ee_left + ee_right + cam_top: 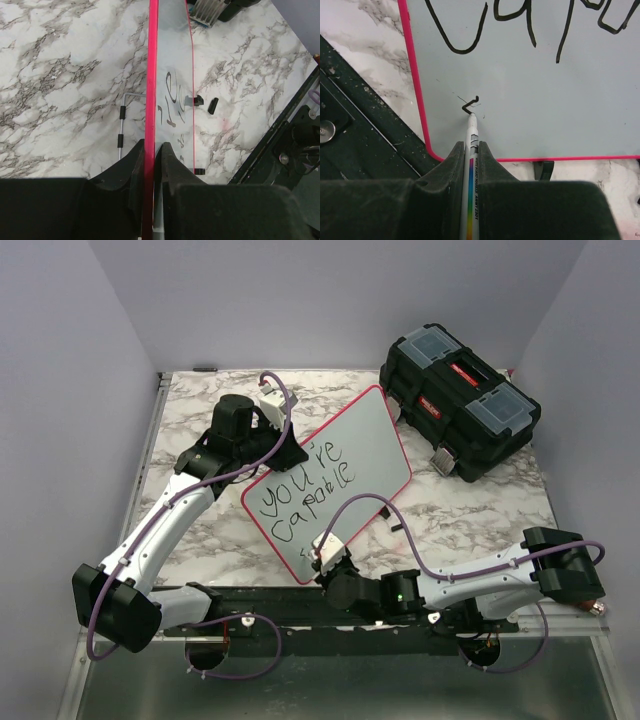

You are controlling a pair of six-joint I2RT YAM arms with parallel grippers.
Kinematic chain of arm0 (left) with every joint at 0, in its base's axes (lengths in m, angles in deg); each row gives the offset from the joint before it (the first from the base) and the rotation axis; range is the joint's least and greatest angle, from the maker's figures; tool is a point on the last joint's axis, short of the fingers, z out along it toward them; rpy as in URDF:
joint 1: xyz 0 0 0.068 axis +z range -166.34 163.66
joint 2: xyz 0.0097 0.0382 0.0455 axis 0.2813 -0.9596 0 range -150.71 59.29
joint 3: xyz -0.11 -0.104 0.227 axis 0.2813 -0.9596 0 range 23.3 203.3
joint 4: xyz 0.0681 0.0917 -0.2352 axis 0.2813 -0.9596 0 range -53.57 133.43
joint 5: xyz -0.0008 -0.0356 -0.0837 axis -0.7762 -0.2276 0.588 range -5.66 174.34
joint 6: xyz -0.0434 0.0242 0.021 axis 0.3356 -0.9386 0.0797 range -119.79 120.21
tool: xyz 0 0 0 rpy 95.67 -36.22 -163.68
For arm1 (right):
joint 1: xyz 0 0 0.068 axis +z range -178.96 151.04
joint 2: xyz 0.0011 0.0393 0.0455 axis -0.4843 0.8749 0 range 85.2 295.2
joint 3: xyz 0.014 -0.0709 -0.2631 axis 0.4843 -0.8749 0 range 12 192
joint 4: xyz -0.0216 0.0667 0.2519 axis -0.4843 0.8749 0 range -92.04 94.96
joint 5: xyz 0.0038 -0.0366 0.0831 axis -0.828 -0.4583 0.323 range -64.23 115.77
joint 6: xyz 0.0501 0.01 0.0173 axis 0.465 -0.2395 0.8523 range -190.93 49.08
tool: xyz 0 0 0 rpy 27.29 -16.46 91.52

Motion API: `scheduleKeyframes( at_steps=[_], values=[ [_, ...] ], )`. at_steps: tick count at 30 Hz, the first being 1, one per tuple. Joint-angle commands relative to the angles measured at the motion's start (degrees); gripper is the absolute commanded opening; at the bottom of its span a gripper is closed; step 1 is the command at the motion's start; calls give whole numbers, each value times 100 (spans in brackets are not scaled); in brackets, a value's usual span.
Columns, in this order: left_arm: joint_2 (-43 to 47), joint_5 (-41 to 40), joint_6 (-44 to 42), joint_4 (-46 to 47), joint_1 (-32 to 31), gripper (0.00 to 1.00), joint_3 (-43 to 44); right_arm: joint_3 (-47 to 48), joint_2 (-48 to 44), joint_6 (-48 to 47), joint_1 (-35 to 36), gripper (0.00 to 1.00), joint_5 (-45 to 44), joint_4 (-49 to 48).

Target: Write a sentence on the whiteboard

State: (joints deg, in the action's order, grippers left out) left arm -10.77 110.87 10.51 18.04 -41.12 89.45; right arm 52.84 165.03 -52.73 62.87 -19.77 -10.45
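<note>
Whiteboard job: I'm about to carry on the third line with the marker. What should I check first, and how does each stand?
1. Left gripper clamped on the edge of the glossy white, red-rimmed whiteboard: ok.
2. Right gripper shut on the white rainbow-striped marker: ok.
3. Marker tip at the small started stroke: ok.
4. Bare board beside that stroke for more letters: ok.
5. Black handwritten sentence, "you're capable", unsmudged: ok.
6. Tip pressure on board: cannot tell.

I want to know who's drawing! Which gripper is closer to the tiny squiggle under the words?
Right. The right gripper holds the marker with its tip on the squiggle; the left gripper clamps the whiteboard edge farther up, beside the top line.
</note>
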Motion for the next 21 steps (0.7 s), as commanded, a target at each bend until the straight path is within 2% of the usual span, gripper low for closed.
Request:
scheduleKeyframes(
  at_steps=[1,21],
  values=[
    [-69,-226,-546,-581,-107,0,-177,-129,6,267,1,1,-415,360],
    [-86,-234,-555,-590,-102,0,-159,-93,25,177,1,0,78,479]
  ],
)
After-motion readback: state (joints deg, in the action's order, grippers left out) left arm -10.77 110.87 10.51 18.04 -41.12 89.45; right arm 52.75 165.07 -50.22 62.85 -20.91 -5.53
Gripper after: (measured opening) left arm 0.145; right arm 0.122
